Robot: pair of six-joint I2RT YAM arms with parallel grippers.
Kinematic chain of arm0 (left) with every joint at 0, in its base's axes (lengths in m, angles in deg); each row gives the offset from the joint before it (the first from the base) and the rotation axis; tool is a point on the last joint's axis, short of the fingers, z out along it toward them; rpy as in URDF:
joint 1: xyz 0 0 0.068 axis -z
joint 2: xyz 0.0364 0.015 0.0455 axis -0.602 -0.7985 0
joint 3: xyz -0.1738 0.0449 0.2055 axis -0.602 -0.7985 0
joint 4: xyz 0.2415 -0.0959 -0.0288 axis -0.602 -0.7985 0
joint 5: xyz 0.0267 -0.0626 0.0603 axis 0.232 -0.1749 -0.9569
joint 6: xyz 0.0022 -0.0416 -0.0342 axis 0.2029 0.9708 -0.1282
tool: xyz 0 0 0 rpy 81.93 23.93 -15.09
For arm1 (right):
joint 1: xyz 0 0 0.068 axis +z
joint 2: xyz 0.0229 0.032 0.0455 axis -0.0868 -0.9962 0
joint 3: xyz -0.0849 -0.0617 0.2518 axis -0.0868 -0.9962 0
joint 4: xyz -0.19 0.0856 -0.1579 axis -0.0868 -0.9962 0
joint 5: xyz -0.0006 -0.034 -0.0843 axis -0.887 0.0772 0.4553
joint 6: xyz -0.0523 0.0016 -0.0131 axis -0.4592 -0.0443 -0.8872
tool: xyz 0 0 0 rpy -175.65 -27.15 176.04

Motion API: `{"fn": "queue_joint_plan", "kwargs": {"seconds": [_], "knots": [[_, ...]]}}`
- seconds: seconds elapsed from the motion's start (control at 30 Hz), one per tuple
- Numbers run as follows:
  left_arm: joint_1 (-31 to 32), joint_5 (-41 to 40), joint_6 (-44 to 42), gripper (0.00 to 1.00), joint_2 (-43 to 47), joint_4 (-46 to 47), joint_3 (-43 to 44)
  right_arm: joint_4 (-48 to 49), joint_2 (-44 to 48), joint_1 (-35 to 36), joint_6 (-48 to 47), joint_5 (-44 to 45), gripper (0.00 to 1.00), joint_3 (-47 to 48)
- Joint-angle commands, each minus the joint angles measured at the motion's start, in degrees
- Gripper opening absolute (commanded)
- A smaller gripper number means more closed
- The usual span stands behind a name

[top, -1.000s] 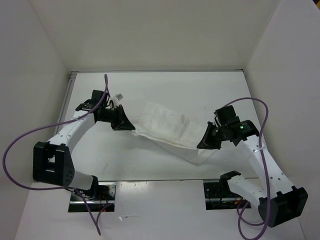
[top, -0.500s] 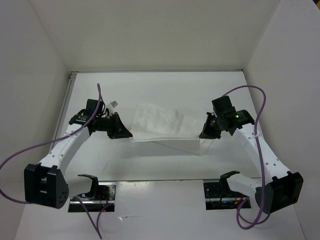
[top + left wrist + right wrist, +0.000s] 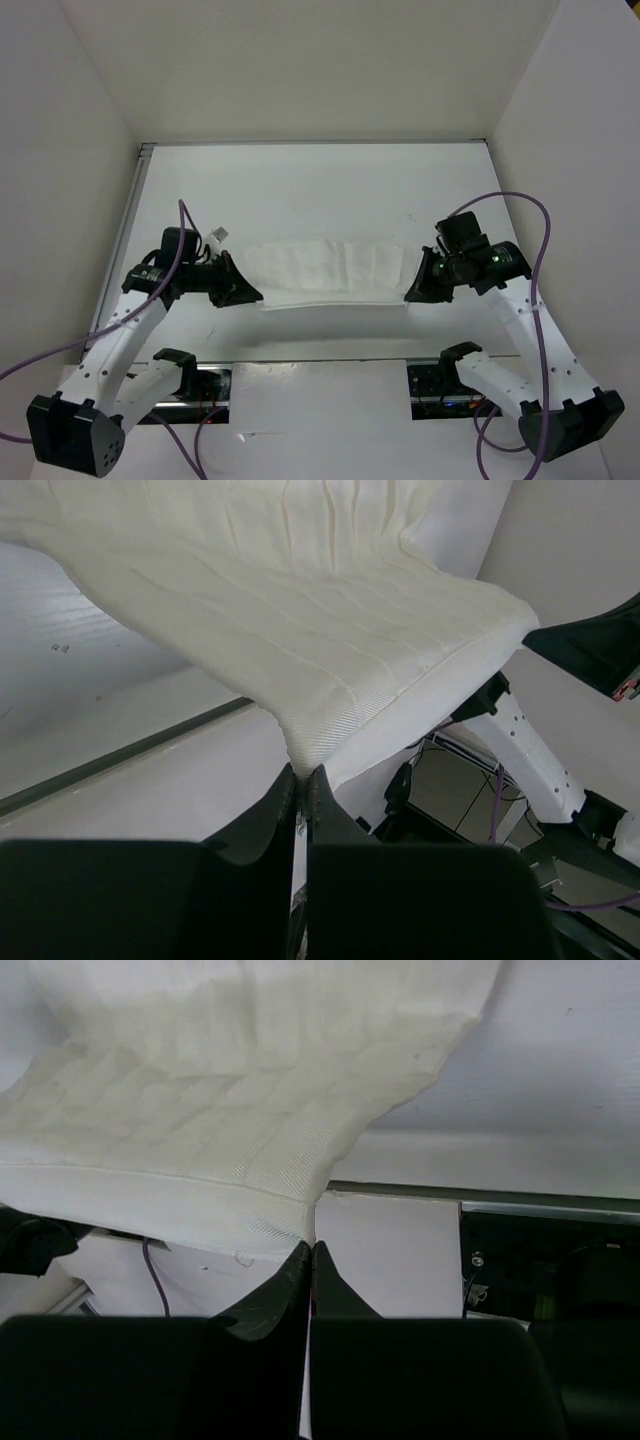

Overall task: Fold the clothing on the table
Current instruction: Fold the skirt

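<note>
Here, on the left side of the table (image 3: 300,190), the left arm reaches in toward the middle, with a purple cable (image 3: 60,352) looping off it. The left gripper (image 3: 256,297) points right, and its two black fingers are pressed together on the near left corner of the clothing (image 3: 325,268). In the left wrist view the fingers (image 3: 278,798) meet with only a thin fold of cloth between them, and the clothing (image 3: 300,600) fans out up and away from their tips.

From that corner the clothing runs rightward as a long, wrinkled white band across the near middle of the table, drawn out between the two grippers. Its near edge looks almost straight. How much of the far edge rests on the table cannot be told.

At the band's right end the right gripper (image 3: 411,295) points left, its fingers likewise clamped on the near right corner. The right wrist view shows the hem of the clothing (image 3: 200,1140) pinched right at the gripper (image 3: 311,1248) tips.
</note>
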Motion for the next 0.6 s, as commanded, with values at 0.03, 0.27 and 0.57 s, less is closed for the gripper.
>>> {"fn": "queue_joint_plan", "kwargs": {"seconds": [0.03,0.27,0.57], "knots": [[-0.42,-6.08,0.11,0.05,-6.59,4.18,5.80,-2.32,-3.03,-0.16,-1.67,7.22,0.00,4.44],[-0.42,-10.66,-2.53,0.06,-20.64,10.15,12.57,5.76,-10.58,-3.40,-5.18,8.29,0.00,6.21],[-0.42,-13.11,-4.29,0.06,-32.44,13.15,14.34,18.77,-23.59,-7.10,-7.91,5.57,0.00,7.96]]}}
